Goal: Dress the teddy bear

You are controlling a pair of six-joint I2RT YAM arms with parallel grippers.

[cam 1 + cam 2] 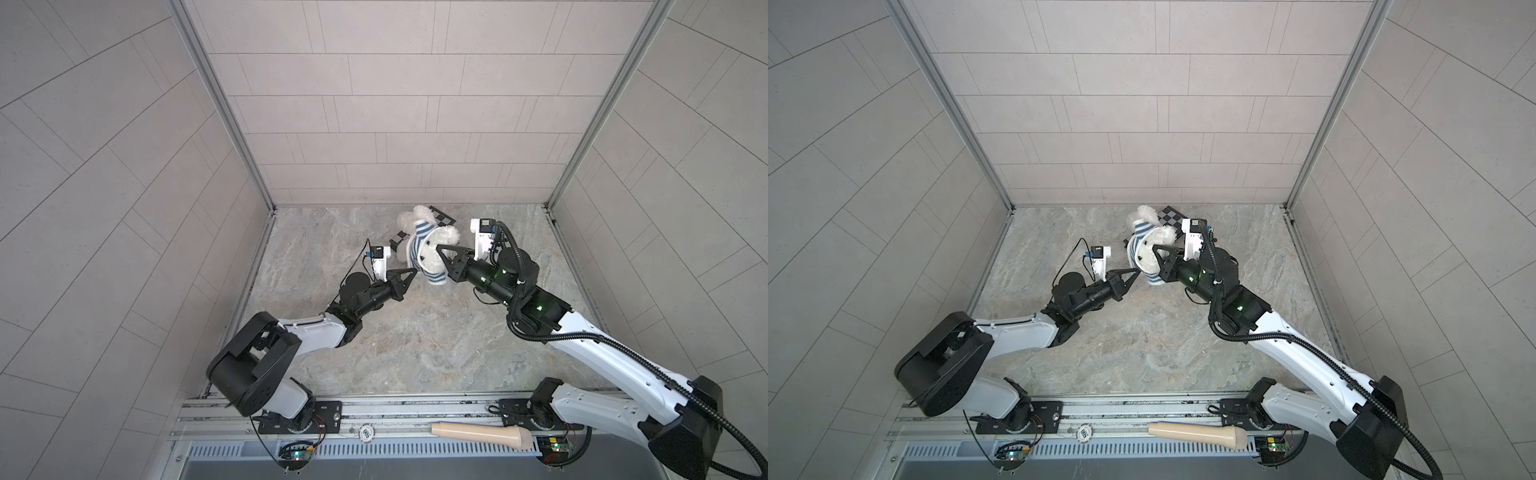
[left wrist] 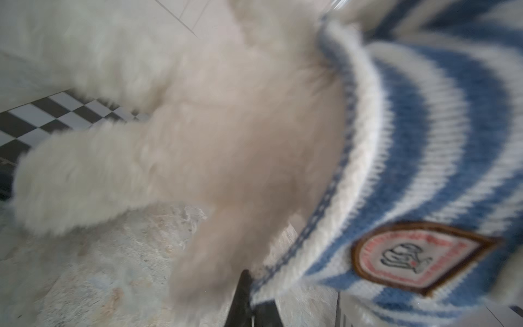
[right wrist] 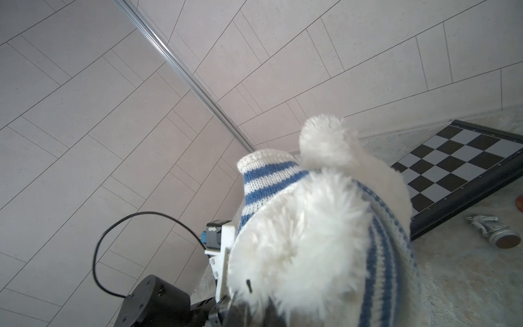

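The fluffy white teddy bear (image 1: 430, 257) (image 1: 1148, 255) hangs above the floor between both arms in both top views. A blue-and-white striped shirt (image 1: 415, 245) (image 2: 424, 127) with a crest badge (image 2: 410, 257) sits around its upper body, legs bare (image 2: 85, 184). My left gripper (image 1: 414, 271) (image 2: 250, 300) is shut, pinching the shirt's hem. My right gripper (image 1: 439, 249) (image 3: 252, 311) is shut in the fur of the bear (image 3: 297, 240) by its head, its fingertips buried in fluff. One striped sleeve (image 3: 268, 181) sticks up.
A chessboard (image 1: 442, 216) (image 3: 452, 170) lies on the marble floor behind the bear, near the back wall. A silver chess piece (image 3: 492, 229) lies beside it. A beige handle-like object (image 1: 482, 434) rests on the front rail. Tiled walls close in three sides.
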